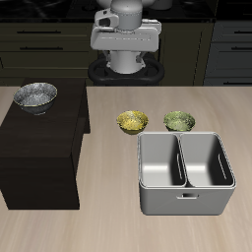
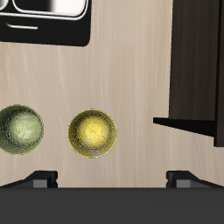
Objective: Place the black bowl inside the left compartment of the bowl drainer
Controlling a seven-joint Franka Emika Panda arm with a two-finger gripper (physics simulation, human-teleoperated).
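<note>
Black bowl (image 1: 35,95): sitting on the dark cabinet (image 1: 39,148), well apart from the gripper (image 2: 112,178), which is hanging farther back. Jaws standing wide, holding nothing. Bowl drainer (image 1: 187,202) waiting empty near the front edge.

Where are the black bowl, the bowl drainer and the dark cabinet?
black bowl (image 1: 35,95), exterior view, its inside.
bowl drainer (image 1: 186,203), exterior view, front wall below the handle slot.
dark cabinet (image 1: 39,177), exterior view, front face.
</note>
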